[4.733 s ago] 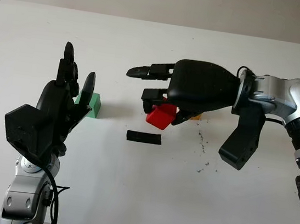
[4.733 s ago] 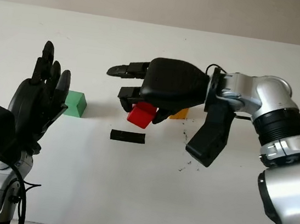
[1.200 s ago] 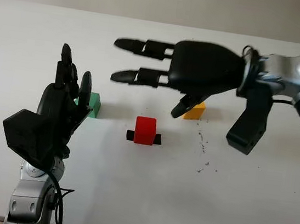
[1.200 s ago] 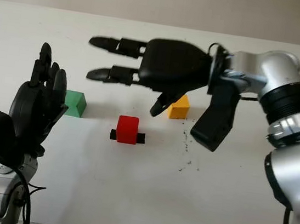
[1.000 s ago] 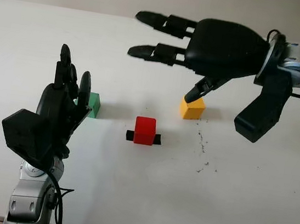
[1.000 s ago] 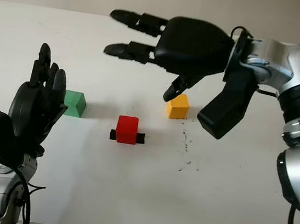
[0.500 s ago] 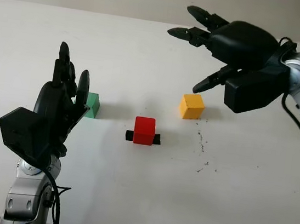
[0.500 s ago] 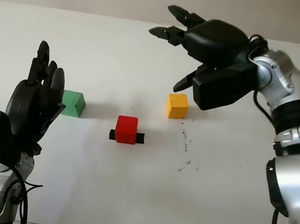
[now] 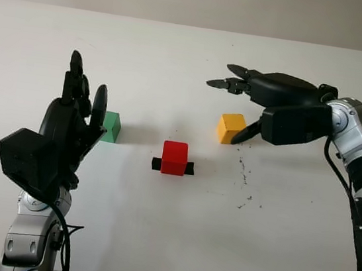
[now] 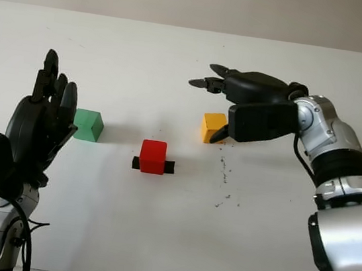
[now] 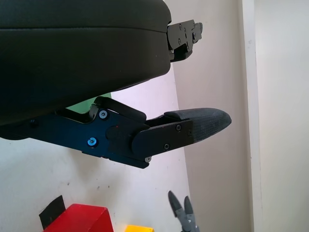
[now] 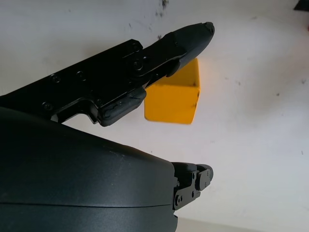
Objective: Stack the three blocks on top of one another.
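The counter (image 9: 154, 239) was white, with small dark specks (image 9: 244, 184) on it. One block (image 9: 174, 157) was red and sat on a black strip (image 9: 156, 164). Another block (image 9: 231, 128) was yellow-orange. The third block (image 9: 110, 127) was green. The left robot hand (image 9: 68, 127) was black. The right robot hand (image 9: 266, 96) was black too, and its arm (image 9: 358, 132) was shiny silver. The wall (image 9: 198, 1) behind the counter was a pale beige.

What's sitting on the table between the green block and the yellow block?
The red block, standing on a strip of black tape, lies between the green block and the yellow block, slightly nearer the robot, as the left eye view shows.
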{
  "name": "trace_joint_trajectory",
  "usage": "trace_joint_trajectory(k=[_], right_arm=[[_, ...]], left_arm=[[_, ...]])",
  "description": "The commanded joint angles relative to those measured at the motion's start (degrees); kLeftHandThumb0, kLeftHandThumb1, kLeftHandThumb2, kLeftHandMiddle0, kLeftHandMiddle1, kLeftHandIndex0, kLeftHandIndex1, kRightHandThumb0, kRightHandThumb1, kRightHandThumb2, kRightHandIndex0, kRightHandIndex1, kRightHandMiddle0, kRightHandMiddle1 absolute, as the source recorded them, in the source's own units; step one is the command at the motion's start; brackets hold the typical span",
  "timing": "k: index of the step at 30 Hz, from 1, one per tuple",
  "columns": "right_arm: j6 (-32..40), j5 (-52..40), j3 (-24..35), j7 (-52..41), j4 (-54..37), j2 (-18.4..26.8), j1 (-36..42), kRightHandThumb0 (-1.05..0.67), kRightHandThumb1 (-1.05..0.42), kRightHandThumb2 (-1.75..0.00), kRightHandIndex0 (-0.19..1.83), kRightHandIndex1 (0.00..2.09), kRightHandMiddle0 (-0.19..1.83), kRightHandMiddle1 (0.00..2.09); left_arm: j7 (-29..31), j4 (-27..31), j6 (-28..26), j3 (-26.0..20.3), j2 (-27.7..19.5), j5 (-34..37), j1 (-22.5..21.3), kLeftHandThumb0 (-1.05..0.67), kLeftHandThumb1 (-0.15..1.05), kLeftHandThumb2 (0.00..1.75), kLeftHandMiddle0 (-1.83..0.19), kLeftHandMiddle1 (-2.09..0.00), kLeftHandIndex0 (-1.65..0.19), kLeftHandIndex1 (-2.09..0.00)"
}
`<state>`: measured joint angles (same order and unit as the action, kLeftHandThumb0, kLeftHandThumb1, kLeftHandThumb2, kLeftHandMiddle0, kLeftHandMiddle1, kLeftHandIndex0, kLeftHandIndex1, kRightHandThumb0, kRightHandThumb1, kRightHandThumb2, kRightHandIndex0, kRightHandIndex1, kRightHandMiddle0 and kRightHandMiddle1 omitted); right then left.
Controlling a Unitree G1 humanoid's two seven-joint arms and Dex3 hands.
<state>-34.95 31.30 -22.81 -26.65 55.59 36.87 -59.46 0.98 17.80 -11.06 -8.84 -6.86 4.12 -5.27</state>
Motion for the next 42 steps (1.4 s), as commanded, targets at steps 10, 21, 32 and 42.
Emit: trace_joint_trajectory(k=[10, 21, 32, 42], right_arm=[[-1.3, 5.6, -0.6, 8.7, -2.6, 2.9, 3.4, -0.7, -0.85, -0.05, -0.08, 0.07, 0.25, 0.09], [3.9, 12.2, -2.5, 26.2, -0.5, -0.2, 5.8, -0.54, -0.89, -0.06, 0.04, 0.08, 0.38, 0.09], [3.5, 11.6, -3.3, 28.9, 3.7, -2.3, 5.1, -0.51, -0.89, -0.05, 0.09, 0.08, 0.48, 0.1], [1.1, 10.1, -3.1, 28.6, 4.9, -2.2, 5.1, -0.46, -0.91, -0.06, 0.15, 0.08, 0.64, 0.16]], left_arm=[[0.6, 0.2, 0.2, -0.2, -0.5, 0.3, -0.3, -0.66, 1.05, 0.61, 0.19, 0.0, 0.19, 0.0], [0.3, 0.2, 0.0, -0.3, -0.5, 0.0, -0.4, -0.67, 1.05, 0.6, 0.19, 0.0, 0.19, 0.0], [-0.2, 0.8, 0.0, -0.3, -0.5, -0.4, 0.0, -0.66, 1.05, 0.6, 0.19, -0.01, 0.19, 0.0], [-0.1, 0.8, 0.1, -0.3, -0.3, -0.4, 0.1, -0.65, 1.05, 0.6, 0.19, -0.04, 0.19, -0.01]])
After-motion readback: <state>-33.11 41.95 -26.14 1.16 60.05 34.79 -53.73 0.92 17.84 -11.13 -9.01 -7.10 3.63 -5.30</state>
